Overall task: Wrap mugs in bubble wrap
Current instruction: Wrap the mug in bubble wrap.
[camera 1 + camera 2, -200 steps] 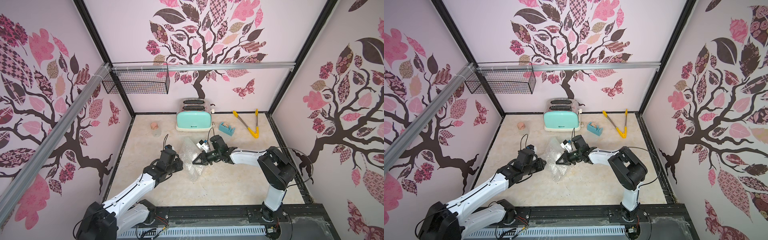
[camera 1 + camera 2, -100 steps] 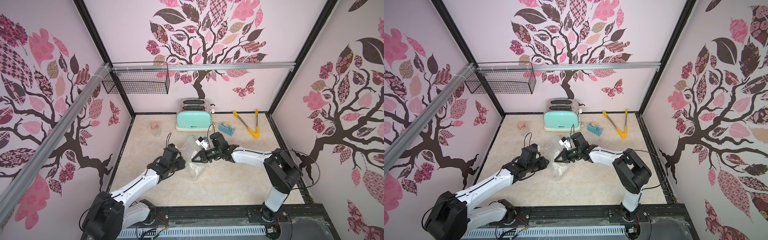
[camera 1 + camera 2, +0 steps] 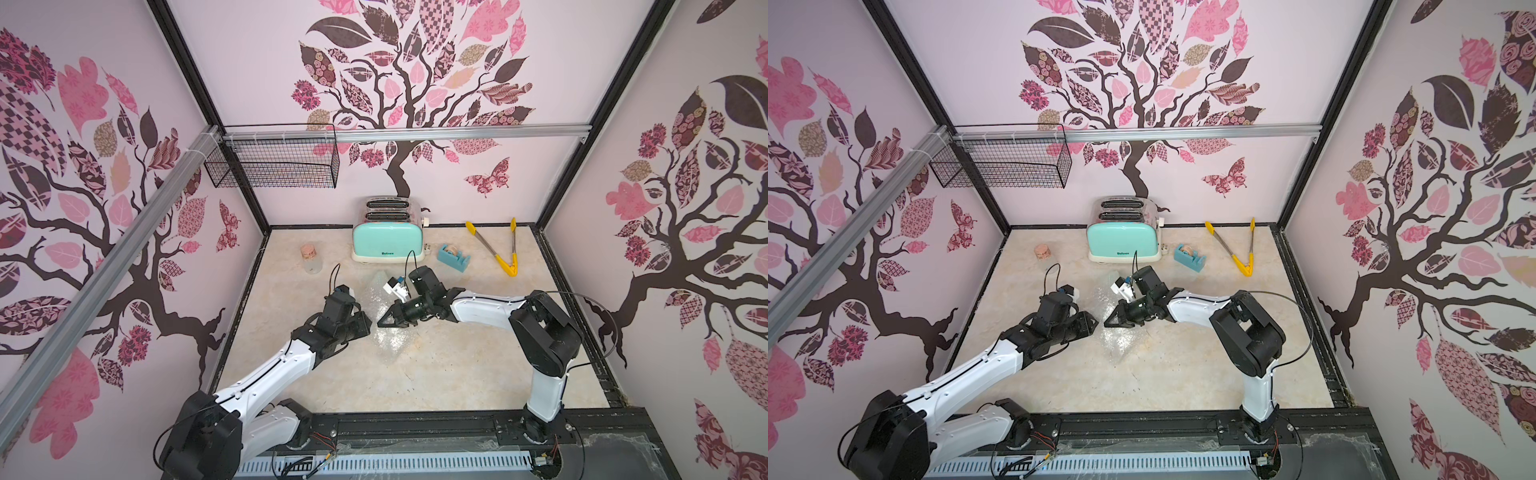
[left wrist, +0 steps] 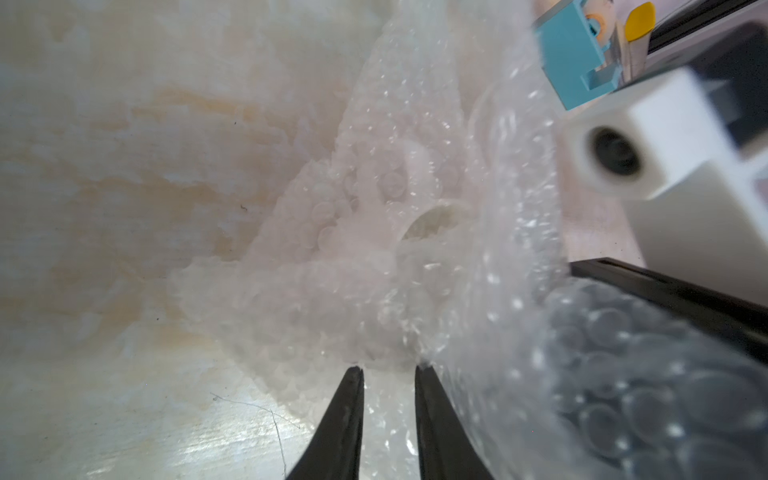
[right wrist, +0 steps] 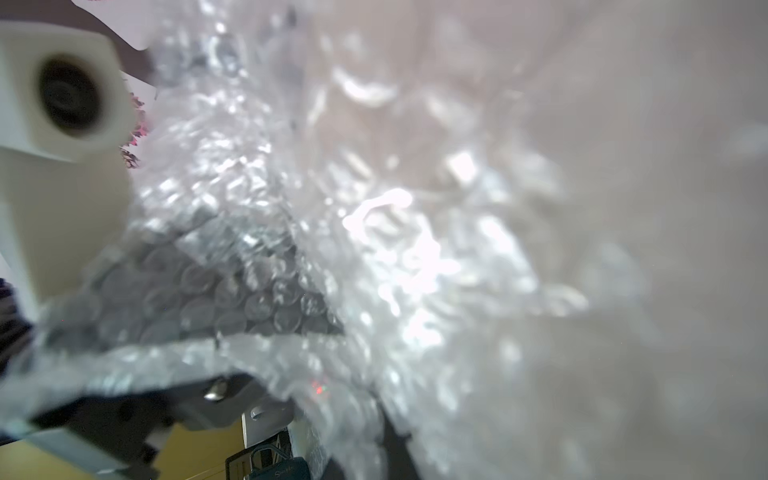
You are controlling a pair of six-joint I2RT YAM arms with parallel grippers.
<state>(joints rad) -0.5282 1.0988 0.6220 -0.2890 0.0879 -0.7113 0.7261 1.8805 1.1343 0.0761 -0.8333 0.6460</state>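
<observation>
The tan, stone-look table [image 3: 457, 374] is the biggest thing. The bubble wrap [image 3: 388, 343] lies in the middle of it, in front of the mint toaster [image 3: 388, 245]. The wrap is a clear, shiny sheet, all crinkled and covered in little round bubbles. It is bunched into a lumpy heap.

Both arms meet over it. The right gripper [image 3: 381, 323] has its jaws pressed together on a fold of the wrap, and the sheet hangs over its black fingers. The left gripper [image 4: 388, 368] has two thin black fingers a little apart. Their tips sit right at the edge of the heap, and wrap shows in the gap.

The mug [image 4: 446, 203] is under the wrap. Only its round white handle shows through the bubbles, pale and blurry. In both top views the mug is hidden. The right wrist view is almost all blurry, shiny plastic.
</observation>
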